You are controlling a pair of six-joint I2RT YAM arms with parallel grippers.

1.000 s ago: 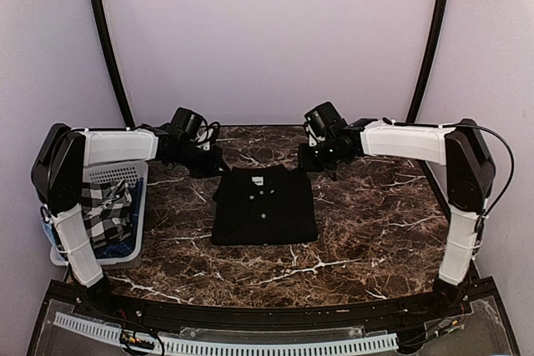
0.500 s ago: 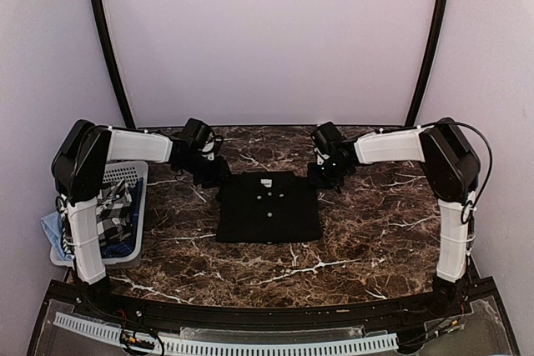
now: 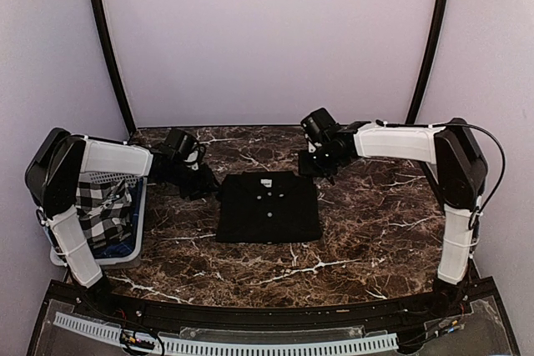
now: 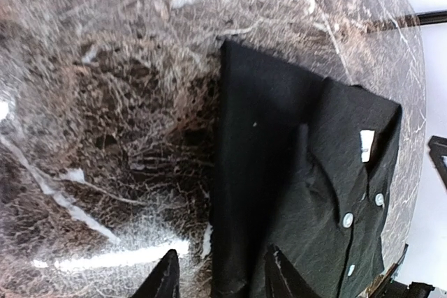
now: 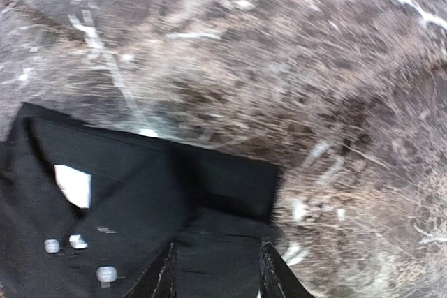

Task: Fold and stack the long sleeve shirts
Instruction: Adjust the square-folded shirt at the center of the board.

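my left gripper (image 4: 222, 278) and right gripper (image 5: 216, 271) both stand parted, gripping nothing, by the upper corners of the folded black shirt (image 3: 269, 210) lying mid-frame.

White slatted basket (image 3: 117, 177) at left edge, dark marble table (image 3: 367, 223).

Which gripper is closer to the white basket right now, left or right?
Left. The left gripper hovers at the edge of the black shirt nearest the basket; the right gripper is at the shirt's opposite edge, farther away.
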